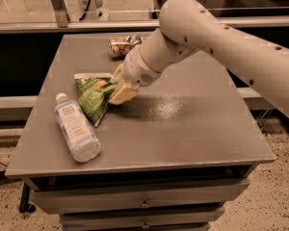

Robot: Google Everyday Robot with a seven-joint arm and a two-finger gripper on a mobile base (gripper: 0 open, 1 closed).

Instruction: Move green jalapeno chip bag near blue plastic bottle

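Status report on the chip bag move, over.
Gripper at edge of crinkly green jalapeno chip bag. Bag close beside clear pale-blue plastic bottle. Far back, crushed tan-gold can, not in the way.

Warm, rather dim indoor light falls from above onto the flat grey worktop (197, 134). A pale, speckled patch of glare sits at its centre, just right of the tan gripper (120, 89), which is releasing the crinkly green jalapeno chip bag (92, 99). A soft shadow spreads beneath the white arm (221, 42).
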